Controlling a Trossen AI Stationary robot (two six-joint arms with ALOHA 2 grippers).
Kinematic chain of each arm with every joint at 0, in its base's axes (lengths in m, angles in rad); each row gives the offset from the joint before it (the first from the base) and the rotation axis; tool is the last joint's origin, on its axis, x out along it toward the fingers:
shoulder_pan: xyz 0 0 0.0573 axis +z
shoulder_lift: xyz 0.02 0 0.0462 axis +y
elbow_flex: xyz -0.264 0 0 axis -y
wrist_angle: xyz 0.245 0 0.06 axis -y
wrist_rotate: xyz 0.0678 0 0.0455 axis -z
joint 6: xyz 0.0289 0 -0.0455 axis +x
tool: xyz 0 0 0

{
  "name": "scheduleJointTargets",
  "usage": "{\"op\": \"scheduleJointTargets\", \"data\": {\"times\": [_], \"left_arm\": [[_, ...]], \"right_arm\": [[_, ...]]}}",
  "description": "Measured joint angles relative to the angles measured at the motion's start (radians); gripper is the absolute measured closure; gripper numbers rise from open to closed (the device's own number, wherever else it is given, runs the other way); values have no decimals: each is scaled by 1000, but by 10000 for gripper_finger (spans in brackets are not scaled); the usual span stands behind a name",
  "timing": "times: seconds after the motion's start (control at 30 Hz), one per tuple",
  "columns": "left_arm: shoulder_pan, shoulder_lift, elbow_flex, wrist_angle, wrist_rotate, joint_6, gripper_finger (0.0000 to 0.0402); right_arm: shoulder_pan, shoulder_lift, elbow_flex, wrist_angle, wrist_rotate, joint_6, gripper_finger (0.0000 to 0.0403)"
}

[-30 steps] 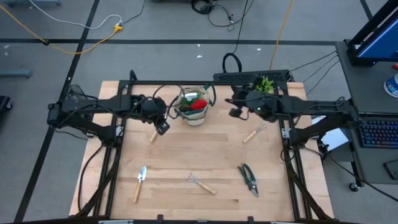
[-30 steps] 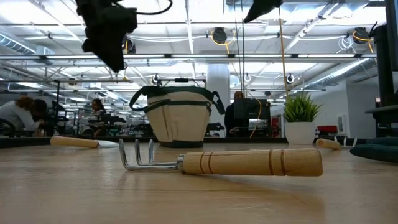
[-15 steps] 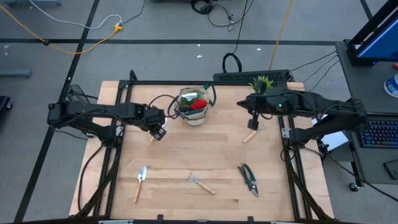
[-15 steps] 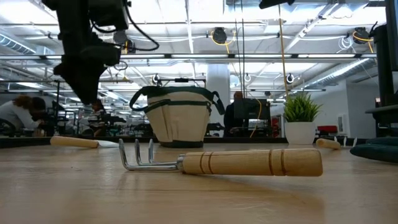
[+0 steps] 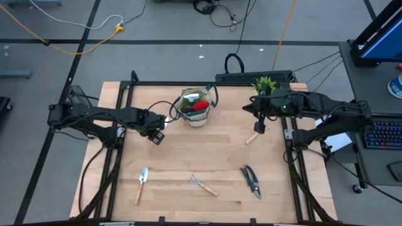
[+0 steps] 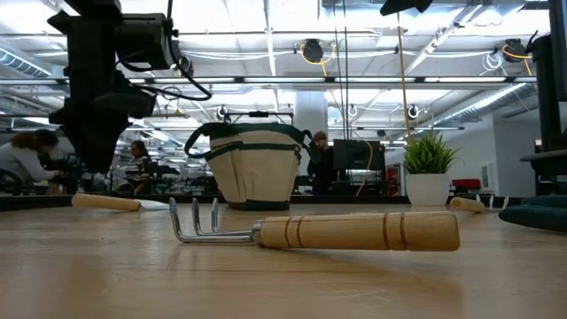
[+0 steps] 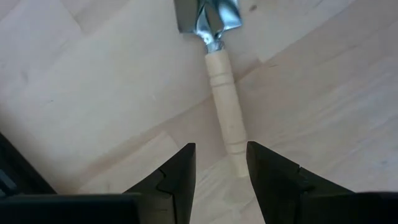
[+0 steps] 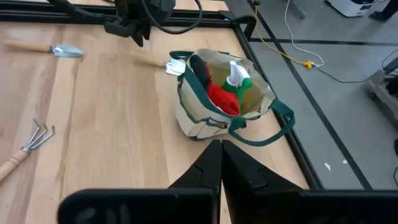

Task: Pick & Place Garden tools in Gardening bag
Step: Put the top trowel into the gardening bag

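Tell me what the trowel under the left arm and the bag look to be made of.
Trowel: pale turned-wood handle with grooved rings, unvarnished by its matte look; the blade is shiny silver, probably steel. Gardening bag: beige woven fabric, likely canvas, with dark green cloth trim and loop handles, soft enough to sag at the rim.

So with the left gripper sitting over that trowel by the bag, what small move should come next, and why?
Probably a short descent, then closing. In the left wrist view the left gripper is open, and the trowel has its wooden handle running into the gap between the fingers but seemingly below them, lying on the table. The gardening bag is close by. The right gripper waits, shut.
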Motion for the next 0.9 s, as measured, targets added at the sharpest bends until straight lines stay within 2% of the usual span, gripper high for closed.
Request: {"op": "scheduleJointTargets", "data": {"times": [0.4, 0.77, 0.9], "left_arm": [[0, 0, -24, 121, 30, -20, 247], [-1, 8, -24, 122, 25, 1, 147], [0, 9, -34, 130, 25, -6, 124]], "right_arm": [[0, -55, -165, 139, 2, 1, 403], [0, -150, -277, 241, 6, 1, 403], [0, -171, -294, 248, 6, 1, 403]]}}
